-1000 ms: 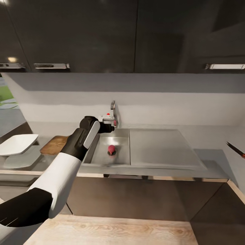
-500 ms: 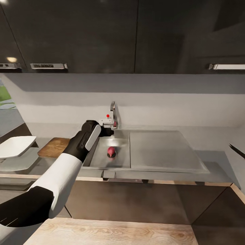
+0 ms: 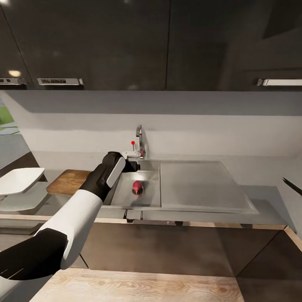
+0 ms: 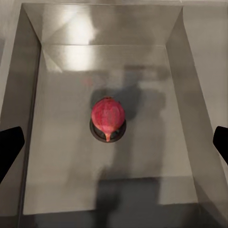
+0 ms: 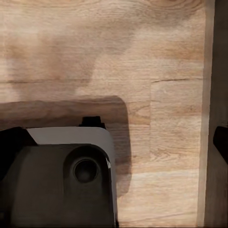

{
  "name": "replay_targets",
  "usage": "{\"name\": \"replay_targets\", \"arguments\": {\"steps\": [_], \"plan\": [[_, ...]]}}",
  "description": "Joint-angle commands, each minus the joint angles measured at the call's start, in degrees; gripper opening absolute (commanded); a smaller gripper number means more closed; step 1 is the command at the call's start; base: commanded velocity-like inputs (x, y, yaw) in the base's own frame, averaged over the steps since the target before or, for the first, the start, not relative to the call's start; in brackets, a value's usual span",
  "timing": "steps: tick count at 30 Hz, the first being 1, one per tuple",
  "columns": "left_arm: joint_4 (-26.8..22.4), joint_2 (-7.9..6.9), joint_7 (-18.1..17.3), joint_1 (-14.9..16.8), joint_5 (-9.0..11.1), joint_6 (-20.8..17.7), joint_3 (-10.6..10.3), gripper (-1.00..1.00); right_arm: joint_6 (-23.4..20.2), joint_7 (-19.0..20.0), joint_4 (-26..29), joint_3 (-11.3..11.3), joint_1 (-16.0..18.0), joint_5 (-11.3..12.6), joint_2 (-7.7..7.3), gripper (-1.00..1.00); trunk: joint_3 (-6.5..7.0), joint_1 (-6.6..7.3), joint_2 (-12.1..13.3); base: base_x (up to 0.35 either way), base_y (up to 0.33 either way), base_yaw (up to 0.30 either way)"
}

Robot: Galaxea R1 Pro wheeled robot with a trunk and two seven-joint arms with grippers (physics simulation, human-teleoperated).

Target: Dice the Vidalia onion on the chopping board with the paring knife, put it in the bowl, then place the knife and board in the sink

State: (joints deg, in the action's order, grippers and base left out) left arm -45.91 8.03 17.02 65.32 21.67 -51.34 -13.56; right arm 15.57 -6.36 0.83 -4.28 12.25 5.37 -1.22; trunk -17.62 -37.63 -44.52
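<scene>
The reddish, rounded Vidalia onion (image 4: 108,116) sits on the round drain in the grey steel rectangular sink (image 3: 126,193), hiding most of the drain; the left gripper (image 4: 114,142) hangs above the basin, its dark fingertips (image 4: 9,145) cut off at the wrist view's edges, spread wide with nothing between them; the head view hides those fingers behind the black-and-white forearm; the dark brown wooden chopping board (image 3: 69,181) lies partly behind that arm, beside the shallow white square bowl (image 3: 19,179); a dark blade tip (image 3: 291,186), cropped, is probably the paring knife; the right gripper's (image 5: 221,142) opening I cannot tell; it hangs over pale wood floor (image 5: 118,57)
</scene>
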Motion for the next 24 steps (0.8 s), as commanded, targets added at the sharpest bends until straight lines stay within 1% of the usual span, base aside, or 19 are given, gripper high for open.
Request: {"name": "replay_targets", "arguments": {"steps": [1,2,3,9,15,20,24], "plan": [[0.20,-0.03,0.55,0.04,0.62,-0.11,-0.12,1.00,-0.49,0.94,-0.04,-0.47,-0.02,0.64,0.00,1.00,-0.08,-0.01,-0.06,0.000,0.000,0.000],[0.69,-0.01,0.55,0.02,0.61,-0.10,-0.13,1.00,-0.92,1.85,-0.04,-0.47,-0.06,0.69,-0.04,1.00,-0.08,-0.01,-0.06,0.000,0.000,0.000],[2.33,0.03,0.49,0.03,0.60,-0.02,-0.13,1.00,-1.43,3.05,-0.04,-0.47,-0.10,0.75,-0.08,1.00,-0.08,-0.01,-0.06,0.006,0.000,0.000],[4.13,0.14,0.34,0.02,0.64,0.05,-0.14,1.00,-1.68,3.56,-0.04,-0.47,-0.12,0.78,-0.15,1.00,-0.08,-0.01,-0.06,0.116,0.000,0.000],[4.58,0.15,0.30,0.03,0.65,0.07,-0.15,1.00,-1.73,3.58,-0.04,-0.47,-0.12,0.78,-0.18,1.00,-0.08,-0.01,-0.06,0.278,-0.001,0.000],[5.69,0.19,0.29,0.04,0.65,0.21,-0.15,1.00,-1.77,3.54,-0.04,-0.47,-0.12,0.78,-0.12,1.00,-0.08,-0.01,-0.06,0.311,-0.063,0.000],[7.08,0.18,0.29,0.01,0.65,1.92,-0.15,1.00,-1.77,3.43,-0.04,-0.47,-0.12,0.78,-0.10,1.00,-0.08,-0.01,-0.06,0.313,-0.116,0.000]]}}
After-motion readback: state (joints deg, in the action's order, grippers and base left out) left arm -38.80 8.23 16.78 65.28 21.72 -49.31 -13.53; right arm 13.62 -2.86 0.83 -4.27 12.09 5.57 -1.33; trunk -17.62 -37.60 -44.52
